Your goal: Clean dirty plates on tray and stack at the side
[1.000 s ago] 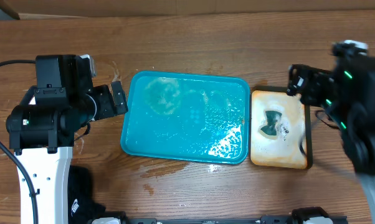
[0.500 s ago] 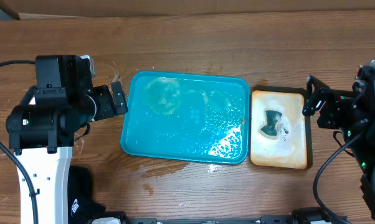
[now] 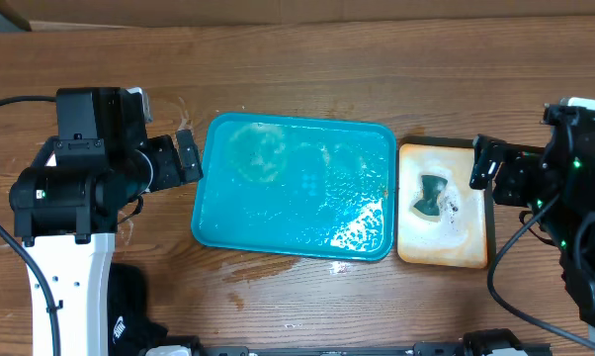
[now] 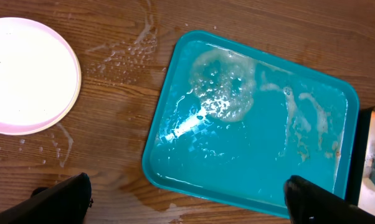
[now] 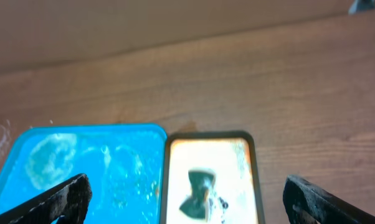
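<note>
- Looking through the left wrist camera, you find the plates (image 4: 27,73) stacked on the table (image 3: 327,79). They sit near the tray (image 4: 250,124), off its short end on the left arm's side and clear of its rim.
- Your top plate is white with a few tiny specks, and a pale rim shows under its near edge (how many lie beneath, you cannot tell).
- From overhead, the left arm covers that stack.
- Your tray lies flat, its floor wet, with a round patch of suds (image 4: 223,84) near the corner closest to the plates.
- Water drops (image 4: 122,53) bead on the wood between the tray and the plates.
- Your left gripper (image 4: 186,198) hangs above the tray's plate-side end, jaws spread wide, gripping nothing.
- Just beside the tray's other short end sits a cream tray (image 3: 446,242) with a dark lump (image 3: 431,195) on it (too blurred to name).
- Your right gripper (image 5: 186,194) hovers over the cream tray's edge farthest from the tray, jaws likewise spread wide and empty.
</note>
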You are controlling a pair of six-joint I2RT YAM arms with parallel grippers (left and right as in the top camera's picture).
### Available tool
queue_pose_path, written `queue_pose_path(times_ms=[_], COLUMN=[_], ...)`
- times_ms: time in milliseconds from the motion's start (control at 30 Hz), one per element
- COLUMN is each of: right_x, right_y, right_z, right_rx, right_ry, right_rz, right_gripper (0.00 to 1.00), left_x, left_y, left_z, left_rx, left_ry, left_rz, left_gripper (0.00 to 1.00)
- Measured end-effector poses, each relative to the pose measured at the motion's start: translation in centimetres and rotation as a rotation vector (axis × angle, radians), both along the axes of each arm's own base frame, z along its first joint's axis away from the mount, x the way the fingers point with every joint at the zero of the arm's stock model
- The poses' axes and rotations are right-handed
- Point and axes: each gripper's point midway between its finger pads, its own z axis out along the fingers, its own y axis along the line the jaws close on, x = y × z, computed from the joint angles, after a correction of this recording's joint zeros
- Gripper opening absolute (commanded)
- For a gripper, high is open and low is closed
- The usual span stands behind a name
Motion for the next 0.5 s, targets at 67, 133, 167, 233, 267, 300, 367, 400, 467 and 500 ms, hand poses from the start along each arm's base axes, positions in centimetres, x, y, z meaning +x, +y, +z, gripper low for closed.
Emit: queue_pose_path(times_ms=[67,133,167,233,267,300,367,400,467,500], right_x=[0.2,0.4,0.6,0.8,0.9,1.0,1.2,1.2,1.2,1.2], right_y=[0.0,0.0,0.0,0.0,0.0,0.0,0.0,0.0,0.0,-0.1], right_z=[-0.6,-1.2,-1.4,-1.6,-1.7,-1.6,-1.4,-1.4,-1.3,-1.3], right_rx=[-0.003,-0.005,-0.007,-0.009,-0.009,-0.01,-0.014,-0.016,-0.023,-0.024], right_ry=[0.027,0.051,0.058,0.069,0.071,0.067,0.056,0.053,0.051,0.051], right_rz=[-0.001,-0.001,-0.002,-0.003,-0.003,-0.005,-0.003,-0.002,0.002,0.002], right_gripper=[1.0,1.0,1.0,1.0,1.0,1.0,1.0,1.0,1.0,1.0], left_x=[0.0,0.0,0.0,0.0,0.0,0.0,0.0,0.0,0.0,0.0], left_y=[0.0,0.0,0.0,0.0,0.0,0.0,0.0,0.0,0.0,0.0], left_z=[0.0,0.0,0.0,0.0,0.0,0.0,0.0,0.0,0.0,0.0], left_rx=[0.0,0.0,0.0,0.0,0.0,0.0,0.0,0.0,0.0,0.0], left_ry=[0.0,0.0,0.0,0.0,0.0,-0.001,0.0,-0.001,0.0,0.0], left_rz=[0.0,0.0,0.0,0.0,0.0,0.0,0.0,0.0,0.0,0.0], left_gripper=[1.0,1.0,1.0,1.0,1.0,1.0,1.0,1.0,1.0,1.0])
